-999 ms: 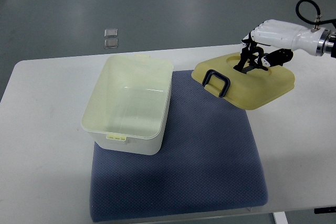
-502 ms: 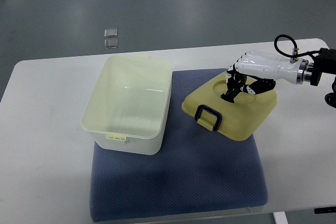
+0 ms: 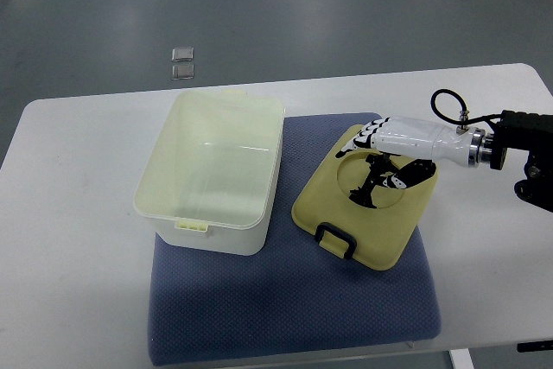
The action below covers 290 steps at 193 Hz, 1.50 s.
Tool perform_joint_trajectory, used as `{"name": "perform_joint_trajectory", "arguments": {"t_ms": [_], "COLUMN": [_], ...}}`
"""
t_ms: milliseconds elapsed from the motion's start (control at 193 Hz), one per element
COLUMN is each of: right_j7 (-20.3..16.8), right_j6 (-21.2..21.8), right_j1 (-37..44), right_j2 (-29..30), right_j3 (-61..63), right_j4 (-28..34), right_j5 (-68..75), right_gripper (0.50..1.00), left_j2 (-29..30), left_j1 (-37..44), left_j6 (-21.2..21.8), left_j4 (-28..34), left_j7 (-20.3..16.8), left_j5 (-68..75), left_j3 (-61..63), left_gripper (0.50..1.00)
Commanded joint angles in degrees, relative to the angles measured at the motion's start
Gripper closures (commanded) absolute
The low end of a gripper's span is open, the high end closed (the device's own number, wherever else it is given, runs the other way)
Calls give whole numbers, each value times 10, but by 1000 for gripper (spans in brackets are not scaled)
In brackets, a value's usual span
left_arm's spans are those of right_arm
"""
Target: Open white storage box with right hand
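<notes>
White worktop (image 3: 78, 170) carries everything here, and on it lies a dark blue mat (image 3: 346, 300) that takes up most of the middle and near side. The storage box (image 3: 212, 170), a pale cream-white tub, stands open and empty on the mat's left part, its far end reaching past the mat onto the worktop. Just right of it, apart from the tub, the lid (image 3: 363, 200) lies on the mat, seemingly flat or close to it, with its dark latch handle (image 3: 335, 239) at the near edge.

The right hand (image 3: 384, 162) reaches in from the right edge and sits over the lid's round recess, its white fingers (image 3: 371, 181) stretched out over that recess's far-left rim; it has opened and let go of the lid there. No left arm shows.

Judged from this, the opening is as good as done and the step in hand is moving clear. Doing it well likely means making sure the lid rests fully on the mat, keeping the fingers open while lifting, and rising straight up so no fingertip catches the recess rim and drags the lid toward the tub.
</notes>
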Motion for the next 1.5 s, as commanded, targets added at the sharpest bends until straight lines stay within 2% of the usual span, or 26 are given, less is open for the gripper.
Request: {"name": "perform_joint_trajectory", "arguments": {"t_ms": [0,145,352,559,658,797,968,1061,1180,1336,1496], "right_j7": [2,3,4,-9,-38,-94,-164,-166,-164,-162,-163], "right_j6": [1,3,39,94,121,120,121,126,134,198,243], "right_j1": [-1,5,43,60,58,48,21,7,-22,-75,-90], "right_j2": [-2,-10,-42,-44,-31,25,98,146,200,265,285], "right_j3": [-1,1,11,89,131,167,230,255,308,423,434], "right_j4": [1,11,16,4,-9,-42,-119,-173,-217,-257,-259], "right_j5": [0,3,35,240,382,618,911,1010,1070,1081,1077], "right_gripper": [568,568,568,568,568,568,568,568,568,568,568], "left_j2": [0,0,0,0,0,0,0,0,0,0,0], "left_j1": [0,0,0,0,0,0,0,0,0,0,0], "left_j6": [0,0,0,0,0,0,0,0,0,0,-1], "left_j4": [-1,-1,0,-3,-4,-4,-4,-5,-5,-6,-6], "left_j7": [1,1,1,0,1,0,0,0,0,0,1], "left_j5": [0,0,0,0,0,0,0,0,0,0,0], "left_j3": [1,1,0,1,1,0,0,0,0,0,0], "left_gripper": [500,500,500,500,500,500,500,500,500,500,500]}}
